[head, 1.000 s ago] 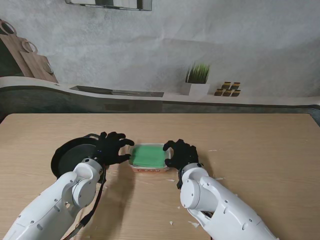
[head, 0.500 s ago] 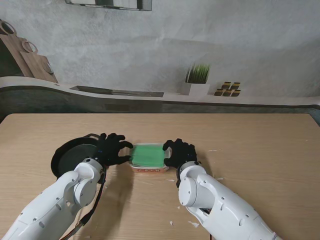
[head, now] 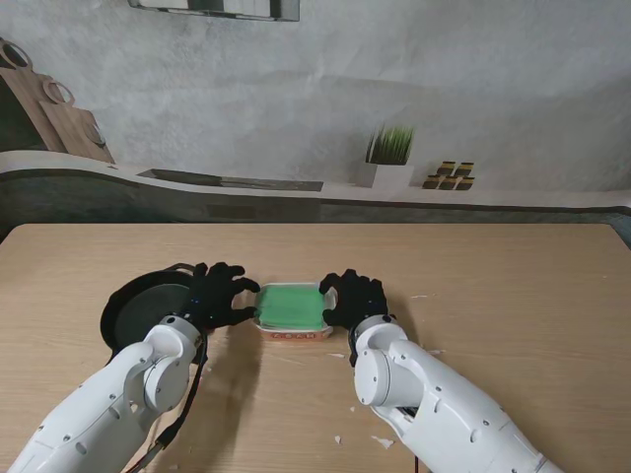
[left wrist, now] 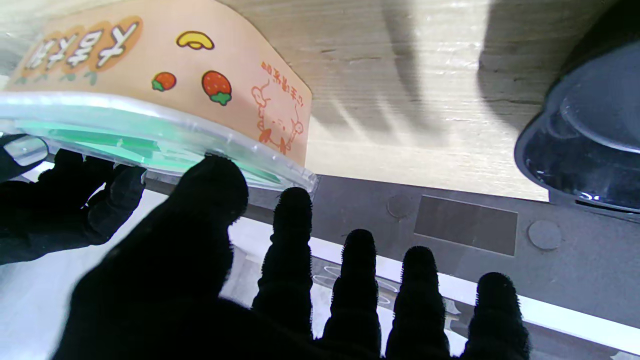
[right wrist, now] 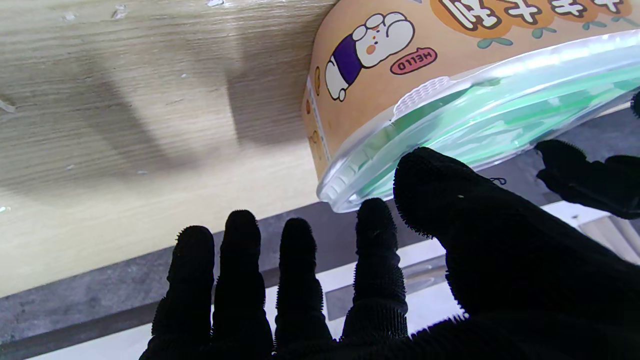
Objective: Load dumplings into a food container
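The black-gloved left robot hand (head: 219,296) has its fingers spread wide, beside the left end of the orange cardboard food container with a clear lid over green (head: 291,309), and holds nothing; its thumb (left wrist: 212,185) meets the lid's rim, while the four other fingers (left wrist: 294,215) reach past the corner into open air. The black-gloved right robot hand (head: 353,299) is only partly open and holds nothing, with its thumb (right wrist: 430,180) and nearest finger at the lid's edge on the container's right end. Only the wrist views show the printed strawberries, the cartoon animal and the "HELLO" label on the container's side. The stand view alone shows the whole layout: the container sits on the light wooden surface (head: 493,286) between the two robot hands, touching both. A black round plastic bowl (head: 143,307) lies just beyond the outer side of the left robot hand.
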You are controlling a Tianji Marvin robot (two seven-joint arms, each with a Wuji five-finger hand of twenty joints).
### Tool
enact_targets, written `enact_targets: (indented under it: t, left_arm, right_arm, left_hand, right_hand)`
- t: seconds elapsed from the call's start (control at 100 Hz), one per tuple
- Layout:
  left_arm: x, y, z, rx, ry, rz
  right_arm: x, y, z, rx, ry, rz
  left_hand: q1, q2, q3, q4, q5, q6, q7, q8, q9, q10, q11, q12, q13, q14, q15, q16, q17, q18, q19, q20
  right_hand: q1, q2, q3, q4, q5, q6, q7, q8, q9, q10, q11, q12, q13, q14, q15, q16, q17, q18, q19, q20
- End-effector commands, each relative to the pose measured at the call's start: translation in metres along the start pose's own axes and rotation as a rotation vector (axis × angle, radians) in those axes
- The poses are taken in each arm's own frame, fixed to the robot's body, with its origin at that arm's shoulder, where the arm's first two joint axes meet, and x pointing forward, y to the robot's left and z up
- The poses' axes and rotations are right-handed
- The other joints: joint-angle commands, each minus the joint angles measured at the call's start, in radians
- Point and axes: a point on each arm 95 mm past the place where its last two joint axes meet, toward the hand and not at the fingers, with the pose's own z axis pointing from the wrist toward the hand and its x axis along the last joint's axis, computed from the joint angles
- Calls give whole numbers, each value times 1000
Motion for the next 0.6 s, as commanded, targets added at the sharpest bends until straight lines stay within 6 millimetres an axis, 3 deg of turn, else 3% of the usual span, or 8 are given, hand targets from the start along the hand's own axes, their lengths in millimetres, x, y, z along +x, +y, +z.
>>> enact_targets:
  t: [0.0, 0.28, 0.43, 0.59]
  left_arm:
    - [2, -1, 1, 1, 8, -8]
    - [5, -11, 4, 38, 27, -34]
    - [3, -11, 8, 11, 30, -7]
    - [1, -7, 12, -30, 31, 38]
  right_arm:
    - [-1, -8, -3, 14, 8, 0]
    - [-6, -7, -3, 5, 8, -13]
    - [-6, -7, -3, 15, -1, -18]
    - [-6, -8, -4, 23, -4, -23]
  left_hand:
    - [-16, 34, -8, 19, -12, -2, 6, 10, -34, -32, -11, -10, -31, -25, -20, -4, -12, -11, 3, 21]
    - [19, 105, -71, 23, -19, -17, -6, 2, -41, -38, -12, -13, -32, -33, -26, -5, -8, -16, 6, 25]
    - [17, 66, -85, 26, -33, -19, -38, -20, -54, -44, -31, -30, -40, -38, -62, -24, -11, -16, 4, 24]
    - [-12, -2, -27, 23, -53, -23, -52, -35, -54, -49, -76, -62, -44, -42, -101, -35, -13, -18, 2, 23]
  right_hand:
    - [14, -40, 18, 35, -26, -40, -10, -13, -26, -28, 1, 3, -33, -21, 8, -2, -16, -29, 28, -12]
    - [13, -45, 18, 34, -11, -36, 4, -8, -25, -28, 4, 4, -33, -21, 10, -1, -20, -28, 33, -17]
    - [13, -50, 15, 33, -2, -35, 2, -9, -26, -27, 6, 5, -34, -20, 9, -1, -20, -28, 33, -19]
    - [14, -57, 12, 32, -1, -36, -1, -9, -26, -27, 7, 5, -34, -17, 8, -2, -21, -27, 34, -20]
